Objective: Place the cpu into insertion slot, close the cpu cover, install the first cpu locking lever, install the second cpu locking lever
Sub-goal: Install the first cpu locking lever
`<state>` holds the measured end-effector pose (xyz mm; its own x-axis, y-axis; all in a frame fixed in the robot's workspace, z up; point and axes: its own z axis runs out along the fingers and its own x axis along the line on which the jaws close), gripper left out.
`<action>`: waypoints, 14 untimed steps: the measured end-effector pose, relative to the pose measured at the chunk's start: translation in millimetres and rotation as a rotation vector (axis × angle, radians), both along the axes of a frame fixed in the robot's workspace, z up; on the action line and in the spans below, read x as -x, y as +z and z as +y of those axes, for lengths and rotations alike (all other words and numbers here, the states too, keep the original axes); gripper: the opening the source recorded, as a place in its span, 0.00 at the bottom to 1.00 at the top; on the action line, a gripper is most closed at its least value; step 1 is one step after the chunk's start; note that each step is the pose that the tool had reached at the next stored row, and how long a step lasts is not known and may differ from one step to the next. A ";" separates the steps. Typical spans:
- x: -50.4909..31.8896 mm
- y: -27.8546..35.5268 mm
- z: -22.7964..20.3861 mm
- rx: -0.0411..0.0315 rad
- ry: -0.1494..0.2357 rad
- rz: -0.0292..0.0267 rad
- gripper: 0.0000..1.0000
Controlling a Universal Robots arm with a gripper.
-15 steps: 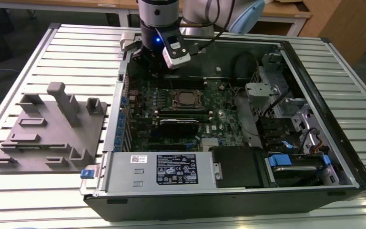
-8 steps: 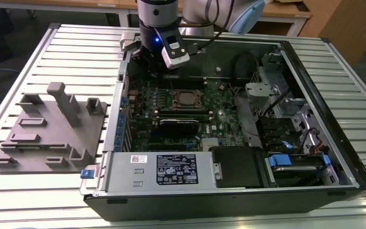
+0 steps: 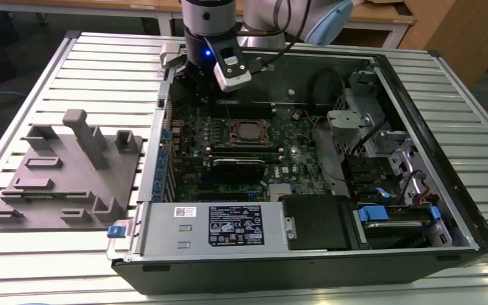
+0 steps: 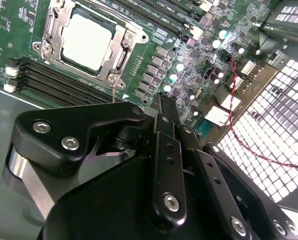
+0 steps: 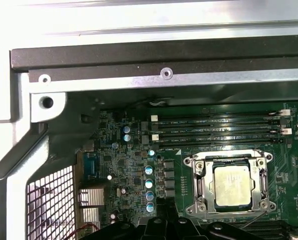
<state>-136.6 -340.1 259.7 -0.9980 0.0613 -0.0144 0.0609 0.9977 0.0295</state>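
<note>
The cpu (image 4: 86, 40) lies in the insertion slot (image 5: 196, 182) on the green board, its dull silver top showing in both wrist views. The cpu cover (image 4: 120, 49) lies flat around it, the chip showing through its window. Thin wire levers run along the socket's sides; one end (image 5: 254, 218) sticks out at a corner. My gripper (image 4: 166, 107) is shut with nothing in it and hangs above the board, apart from the socket. In the exterior view the gripper (image 3: 197, 89) is at the case's far corner toward the exterior view's left, behind the socket (image 3: 251, 131).
The open computer case (image 3: 447, 210) lies on a slatted metal table (image 3: 100, 57). Black memory slots (image 5: 213, 127) flank the socket. A perforated rear wall (image 5: 51, 200) and case rim (image 5: 163, 75) are close to the gripper. A grey moulded fixture (image 3: 66, 171) sits at the exterior view's left.
</note>
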 end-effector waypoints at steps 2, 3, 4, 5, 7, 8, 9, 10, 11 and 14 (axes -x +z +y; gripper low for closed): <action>0.4 0.0 0.0 0.0000 0.000 0.0000 0.10; 0.7 0.0 0.0 0.0000 0.000 0.0000 0.10; 1.0 0.0 0.0 0.0000 0.000 0.0000 0.10; 1.4 0.0 0.0 -0.0001 0.000 0.0000 0.10; 2.1 0.0 0.0 0.0000 0.000 0.0000 0.10; 2.2 0.0 0.0 0.0000 0.000 0.0000 0.10; 2.2 0.0 0.0 0.0000 0.000 0.0000 0.10; 2.3 0.0 0.0 0.0000 0.000 0.0000 0.10; 2.3 0.0 0.0 0.0000 0.000 0.0000 0.10; 2.4 0.0 0.0 -0.0001 0.000 0.0000 0.10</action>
<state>-139.1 -340.1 259.7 -0.9980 0.0615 -0.0144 0.0610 0.9977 0.0296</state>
